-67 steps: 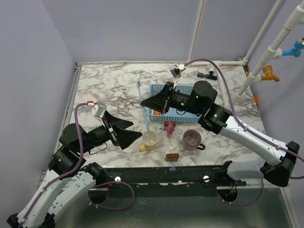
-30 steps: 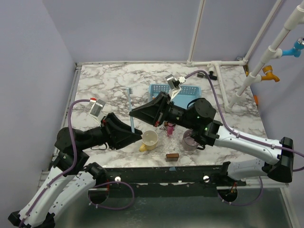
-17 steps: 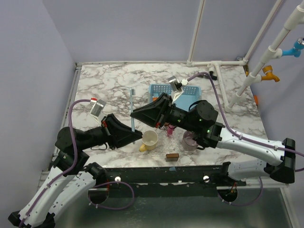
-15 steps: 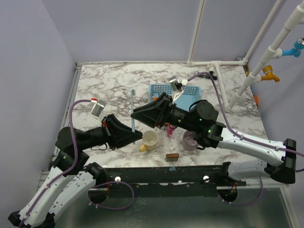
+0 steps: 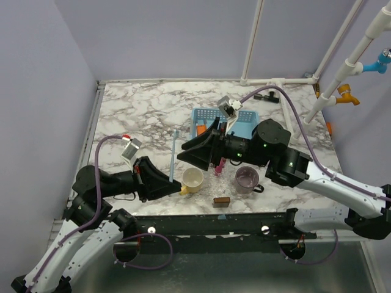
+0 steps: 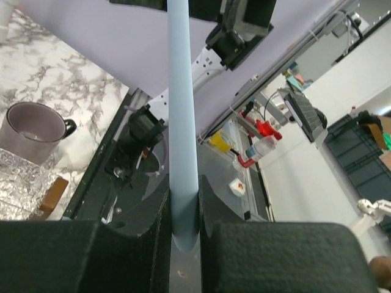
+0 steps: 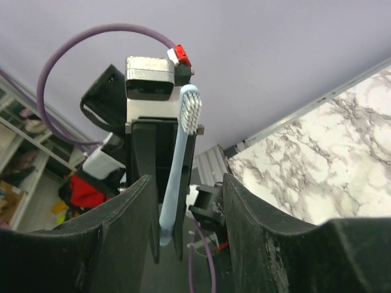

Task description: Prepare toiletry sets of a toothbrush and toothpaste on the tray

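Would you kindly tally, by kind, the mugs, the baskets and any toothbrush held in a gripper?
Mugs: 2, a cream mug and a purple mug
Baskets: 1, the blue basket
Toothbrushes: 1, the light blue toothbrush clamped in the left gripper
Total: 4

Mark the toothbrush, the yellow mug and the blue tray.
toothbrush (image 5: 173, 155): top external view, mid-handle.
yellow mug (image 5: 193, 177): top external view, inside of cup.
blue tray (image 5: 202, 115): top external view, bare far-left corner.
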Motion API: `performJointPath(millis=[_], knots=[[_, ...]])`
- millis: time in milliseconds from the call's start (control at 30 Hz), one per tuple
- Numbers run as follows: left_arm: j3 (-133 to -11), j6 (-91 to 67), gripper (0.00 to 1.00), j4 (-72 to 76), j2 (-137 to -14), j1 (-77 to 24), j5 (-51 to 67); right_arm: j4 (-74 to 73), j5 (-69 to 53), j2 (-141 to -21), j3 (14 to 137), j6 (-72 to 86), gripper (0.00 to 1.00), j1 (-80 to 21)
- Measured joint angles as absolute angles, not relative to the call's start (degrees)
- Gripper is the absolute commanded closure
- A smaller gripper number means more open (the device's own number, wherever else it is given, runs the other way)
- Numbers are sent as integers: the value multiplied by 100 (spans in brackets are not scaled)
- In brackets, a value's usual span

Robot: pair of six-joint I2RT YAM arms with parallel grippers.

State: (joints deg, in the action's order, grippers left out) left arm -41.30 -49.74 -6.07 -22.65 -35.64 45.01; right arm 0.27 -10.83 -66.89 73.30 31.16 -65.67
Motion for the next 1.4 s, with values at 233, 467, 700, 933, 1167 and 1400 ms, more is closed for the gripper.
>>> performJointPath(millis=[233,467,700,933,1167,1400], knots=[[-4125,-4626,100,-1264,-2018,-3564,5019,-910,-1551,-6563,7795,2775,40,-6567],[-4198,-4119,100,-2235,-1820,-3564,5487,-1420,-1931,-6643,8221,2683,39,-6567],[-4403,-3623,100,-3013,-1699,-3564,5902,-1669,-2296,-6958,8427,2692,40,-6567],[-4563,-3221,100,-3570,-1695,-3564,6106,-1767,-2836,-7286,8431,2724,48,-6567],[-4639,-2969,100,-3889,-1695,-3564,6145,-1844,-3186,-7384,8431,2757,56,-6567],[-4639,-2884,100,-3968,-1695,-3564,6149,-1857,-3387,-7384,8431,2766,70,-6567]])
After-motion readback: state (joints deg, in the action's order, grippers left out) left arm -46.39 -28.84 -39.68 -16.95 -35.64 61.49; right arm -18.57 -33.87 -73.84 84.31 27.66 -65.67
